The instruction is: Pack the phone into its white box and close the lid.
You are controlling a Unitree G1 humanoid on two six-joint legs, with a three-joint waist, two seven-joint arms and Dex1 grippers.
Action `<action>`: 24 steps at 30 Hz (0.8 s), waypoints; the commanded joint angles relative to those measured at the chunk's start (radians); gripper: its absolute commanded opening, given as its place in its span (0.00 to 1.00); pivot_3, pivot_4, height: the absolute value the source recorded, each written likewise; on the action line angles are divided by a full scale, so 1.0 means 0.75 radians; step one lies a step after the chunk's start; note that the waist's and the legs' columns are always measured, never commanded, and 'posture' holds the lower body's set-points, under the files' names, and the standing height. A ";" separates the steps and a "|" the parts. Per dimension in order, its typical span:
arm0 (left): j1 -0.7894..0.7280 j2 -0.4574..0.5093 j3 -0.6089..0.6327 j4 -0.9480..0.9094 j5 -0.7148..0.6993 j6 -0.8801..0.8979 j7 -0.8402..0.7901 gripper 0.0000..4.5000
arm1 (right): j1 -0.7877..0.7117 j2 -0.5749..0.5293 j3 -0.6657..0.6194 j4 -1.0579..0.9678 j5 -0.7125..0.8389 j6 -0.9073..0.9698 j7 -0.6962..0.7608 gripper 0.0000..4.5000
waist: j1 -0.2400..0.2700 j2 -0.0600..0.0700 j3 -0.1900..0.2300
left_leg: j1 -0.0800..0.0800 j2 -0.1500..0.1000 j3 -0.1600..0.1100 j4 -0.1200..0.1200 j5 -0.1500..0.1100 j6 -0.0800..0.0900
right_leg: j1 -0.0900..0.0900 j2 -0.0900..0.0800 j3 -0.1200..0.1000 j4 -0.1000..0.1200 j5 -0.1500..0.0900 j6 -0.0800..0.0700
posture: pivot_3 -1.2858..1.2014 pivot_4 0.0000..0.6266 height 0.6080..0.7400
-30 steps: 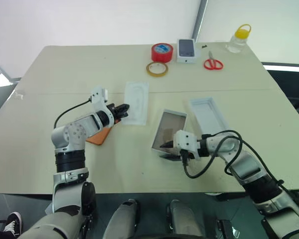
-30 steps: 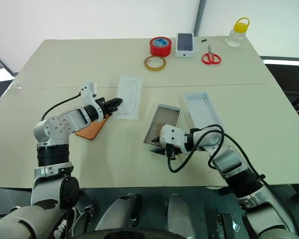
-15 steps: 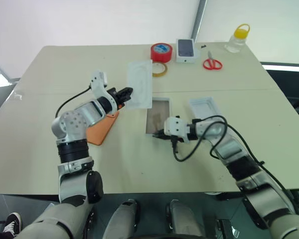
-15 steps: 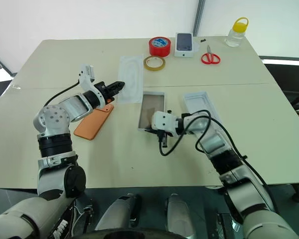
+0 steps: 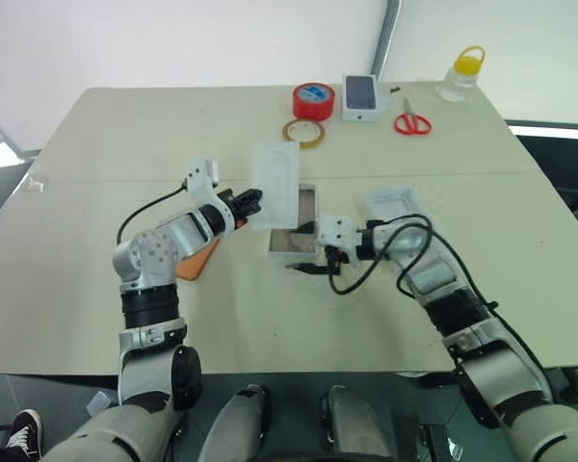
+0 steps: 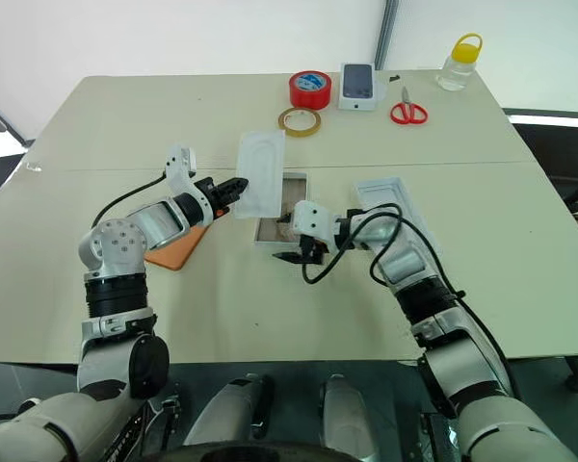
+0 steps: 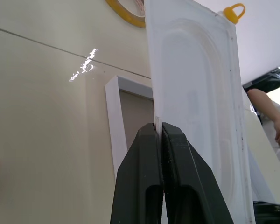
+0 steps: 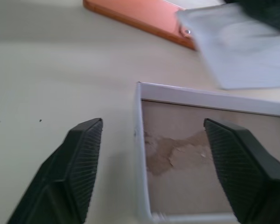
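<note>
The white box (image 5: pixel 278 248) lies mid-table, its brownish floor bare. My right gripper (image 8: pixel 154 126) is open at the box's near end, with one finger outside the near end wall and the other over the floor. My left gripper (image 7: pixel 155 127) is shut on the edge of a flat white insert (image 5: pixel 277 183), holding it tilted in the air over the box's far left part. The orange phone (image 5: pixel 197 258) lies on the table under my left forearm. The lid (image 5: pixel 397 214) lies open side up to the right of the box, partly behind my right arm.
Along the far edge stand a red tape roll (image 5: pixel 313 100), a yellow tape ring (image 5: pixel 303 133), a small white box printed with a phone (image 5: pixel 360 96), red scissors (image 5: pixel 412 123) and a yellow-capped bottle (image 5: pixel 460 75). A person's arm (image 7: pixel 273 116) is beyond the table.
My left gripper lifted the insert off the table and carried it slightly right. My right gripper slid the box left and away from me, then opened and let it go.
</note>
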 commanded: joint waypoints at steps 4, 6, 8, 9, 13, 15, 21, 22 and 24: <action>0.007 -0.028 -0.043 -0.016 0.012 -0.049 -0.006 0.00 | 0.053 -0.139 -0.127 -0.036 0.023 -0.034 -0.017 0.76 | -0.004 0.000 0.000 | 0.000 0.000 0.000 -0.001 0.000 0.000 | 0.000 0.000 0.000 -0.001 0.000 0.000 | 0.52 0.24 1.00; 0.021 -0.032 -0.067 -0.014 0.021 -0.047 -0.017 0.00 | 0.041 -0.139 -0.146 -0.006 -0.005 -0.073 -0.077 0.76 | -0.008 0.000 0.000 | 0.000 0.001 0.001 -0.001 0.000 0.000 | -0.001 0.000 0.000 0.001 0.000 0.000 | 0.52 0.24 1.00; 0.036 -0.032 -0.092 -0.004 0.028 -0.047 -0.032 0.00 | 0.037 -0.133 -0.154 0.005 -0.018 -0.109 -0.112 0.76 | -0.008 0.000 0.000 | 0.000 0.001 0.001 -0.001 0.000 0.000 | -0.001 0.001 0.001 0.001 0.000 0.000 | 0.52 0.24 1.00; 0.040 -0.031 -0.104 0.004 0.033 -0.052 -0.039 0.00 | 0.038 -0.123 -0.162 0.001 -0.008 -0.108 -0.123 0.76 | -0.008 0.000 0.000 | 0.000 0.001 0.001 -0.001 0.000 0.000 | -0.001 0.001 0.001 0.001 0.000 0.000 | 0.52 0.24 1.00; 0.034 -0.040 -0.137 0.022 0.054 -0.075 -0.053 0.00 | 0.041 -0.097 -0.157 -0.009 -0.007 -0.104 -0.152 0.76 | -0.003 0.000 0.000 | 0.000 0.001 0.001 -0.001 0.000 0.000 | -0.001 0.001 0.001 0.001 0.000 0.000 | 0.52 0.24 1.00; 0.034 -0.043 -0.143 0.031 0.059 -0.076 -0.056 0.00 | 0.042 -0.098 -0.158 -0.004 -0.013 -0.115 -0.162 0.76 | 0.000 0.000 0.000 | 0.000 0.001 0.001 -0.001 0.000 0.000 | -0.001 0.000 0.001 0.001 0.000 0.000 | 0.52 0.24 1.00; 0.041 -0.051 -0.176 0.027 0.075 -0.075 -0.061 0.55 | 0.014 -0.096 -0.174 0.022 -0.007 -0.113 -0.190 0.77 | -0.002 0.000 0.000 | 0.000 0.001 0.001 -0.001 0.000 0.000 | -0.001 0.000 0.001 0.001 0.000 0.000 | 0.52 0.24 1.00; 0.041 -0.047 -0.181 0.019 0.081 -0.078 -0.061 0.65 | 0.006 -0.090 -0.178 0.028 0.000 -0.116 -0.194 0.77 | -0.003 0.000 0.000 | 0.000 0.001 0.001 -0.001 0.000 0.000 | -0.001 0.000 0.001 0.001 0.000 0.000 | 0.52 0.24 1.00; 0.039 -0.034 -0.184 -0.001 0.086 -0.081 -0.064 0.86 | -0.015 -0.081 -0.181 0.051 0.001 -0.123 -0.208 0.77 | -0.004 0.000 0.000 | 0.000 0.001 0.001 -0.001 0.000 0.000 | 0.000 0.000 0.001 0.001 0.000 0.000 | 0.52 0.24 1.00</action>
